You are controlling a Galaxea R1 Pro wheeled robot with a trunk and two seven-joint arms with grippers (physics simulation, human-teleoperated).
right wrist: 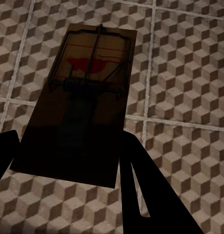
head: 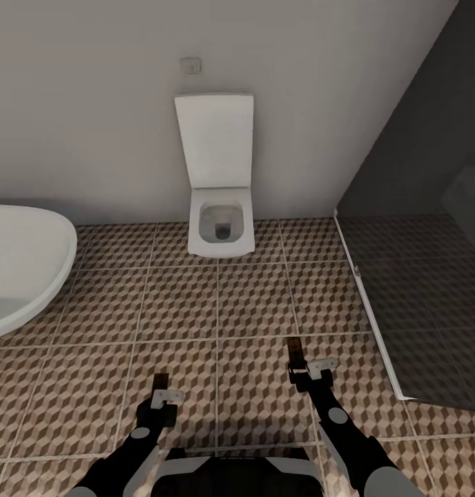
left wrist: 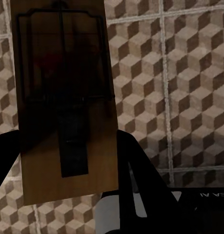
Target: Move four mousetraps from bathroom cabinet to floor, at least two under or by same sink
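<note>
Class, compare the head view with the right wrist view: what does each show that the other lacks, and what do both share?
Head view alone: the white toilet against the wall, the bathtub edge, the dark glass partition, and the left end effector carrying its own mousetrap.
Right wrist view alone: the trap's fine detail, its wire bar, spring and red mark on the held right mousetrap.
Both: the cube-patterned bathroom floor and the right end effector shut on that trap.
</note>
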